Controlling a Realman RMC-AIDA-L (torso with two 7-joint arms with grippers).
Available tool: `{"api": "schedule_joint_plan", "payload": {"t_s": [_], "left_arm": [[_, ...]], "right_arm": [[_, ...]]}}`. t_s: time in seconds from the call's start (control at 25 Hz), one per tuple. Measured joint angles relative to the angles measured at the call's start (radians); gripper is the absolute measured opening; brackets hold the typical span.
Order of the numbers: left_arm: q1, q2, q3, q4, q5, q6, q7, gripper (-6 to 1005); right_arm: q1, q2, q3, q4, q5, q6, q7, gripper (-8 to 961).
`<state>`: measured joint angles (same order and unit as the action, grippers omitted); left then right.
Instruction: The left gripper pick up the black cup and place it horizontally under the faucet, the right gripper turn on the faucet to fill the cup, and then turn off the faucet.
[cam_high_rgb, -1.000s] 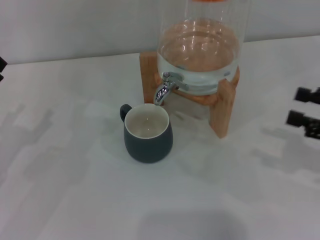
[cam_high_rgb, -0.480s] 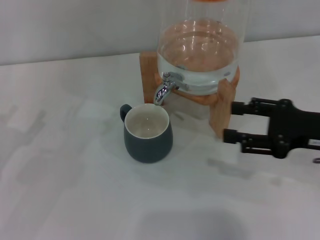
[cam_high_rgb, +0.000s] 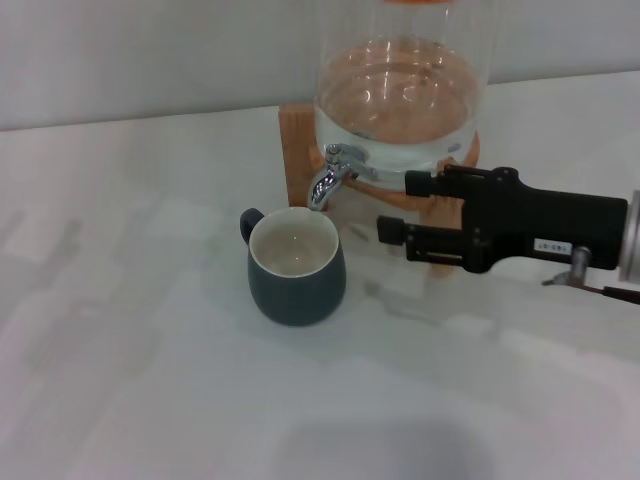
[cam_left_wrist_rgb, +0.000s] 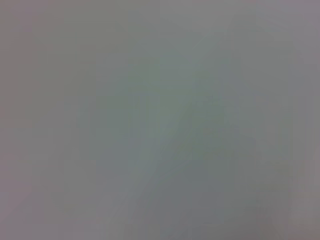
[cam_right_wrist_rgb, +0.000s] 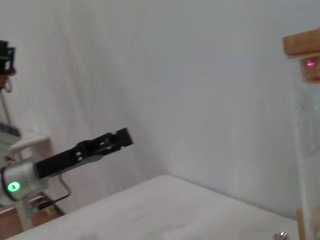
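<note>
Your black cup (cam_high_rgb: 296, 266) stands upright on the white table (cam_high_rgb: 120, 330), its cream inside showing and its mouth directly below the spout of the faucet (cam_high_rgb: 330, 175), which juts from the water-filled glass jar (cam_high_rgb: 400, 100) on its wooden stand (cam_high_rgb: 445, 225). Your right gripper (cam_high_rgb: 395, 205) reaches in from the right beside the faucet, fingers apart, holding nothing. The right wrist view shows your left gripper (cam_right_wrist_rgb: 122, 137) raised far off the table; whether it is parted you cannot tell.
</note>
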<state>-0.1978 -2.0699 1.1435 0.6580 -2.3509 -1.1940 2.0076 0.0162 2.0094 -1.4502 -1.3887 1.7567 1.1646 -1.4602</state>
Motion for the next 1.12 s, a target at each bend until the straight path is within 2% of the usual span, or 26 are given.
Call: {"api": "schedule_joint_plan", "payload": {"t_s": [0.28, 0.56, 1.12], "left_arm": [[0.0, -0.003, -0.016, 0.001, 0.004, 0.0, -0.001, 890], [0.0, -0.004, -0.016, 0.005, 0.004, -0.022, -0.002, 890], [0.003, -0.002, -0.016, 0.001, 0.004, -0.039, -0.006, 890]], "right_arm": [[0.004, -0.001, -0.095, -0.035, -0.012, -0.162, 0.059, 738], [0.012, -0.002, -0.132, -0.037, -0.043, -0.255, 0.099, 738], [0.02, -0.002, -0.19, -0.041, -0.053, -0.274, 0.11, 739]]}}
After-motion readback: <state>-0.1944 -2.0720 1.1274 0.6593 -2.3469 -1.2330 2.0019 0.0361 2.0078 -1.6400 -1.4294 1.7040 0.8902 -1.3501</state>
